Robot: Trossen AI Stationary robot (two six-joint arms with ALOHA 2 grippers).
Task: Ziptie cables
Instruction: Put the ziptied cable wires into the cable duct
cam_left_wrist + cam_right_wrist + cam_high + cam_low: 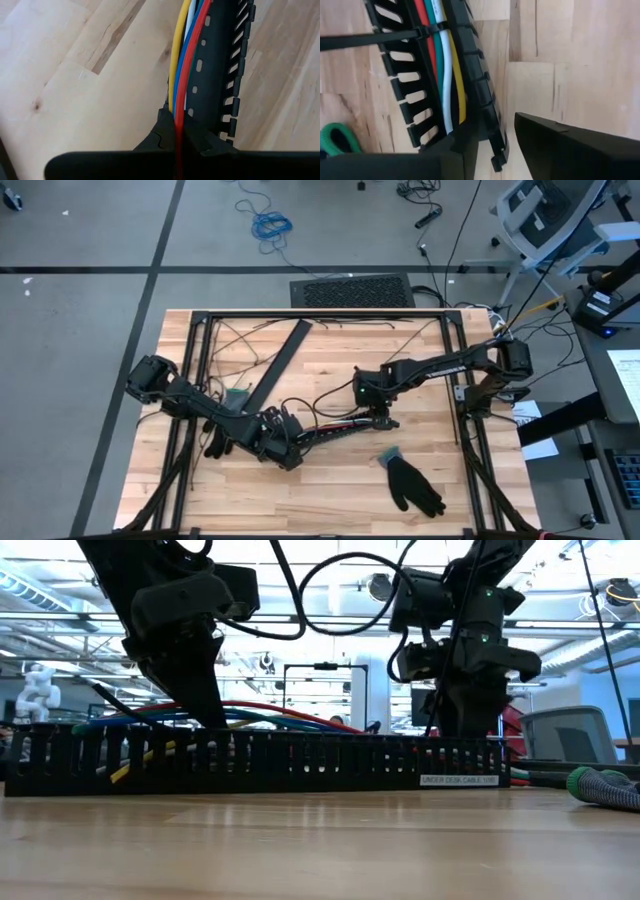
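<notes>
A black slotted tray lies on the wooden table, with the cables (red, blue, yellow, white, green) running along inside it. A black zip tie is wrapped around the cables and sticks out sideways. My left gripper is shut on the cables well in from the tray's left end. My right gripper points down over the tray's right end. It is open, with one finger over the tray's inside and the other outside its slotted wall. My left gripper pinches the cables well in from their left end, coming down at a slant from the table's left. The red wire shows between the fingertips; the others run in under them. In the low view the cables arch a little above the tray's top. My right gripper straddles the tray's wall; I cannot tell whether it touches it.
A second black strip lies slantwise at the far left. A black glove with a green-edged grey cuff lies near the front right. Thin black strands loop over the table, and a black frame borders it.
</notes>
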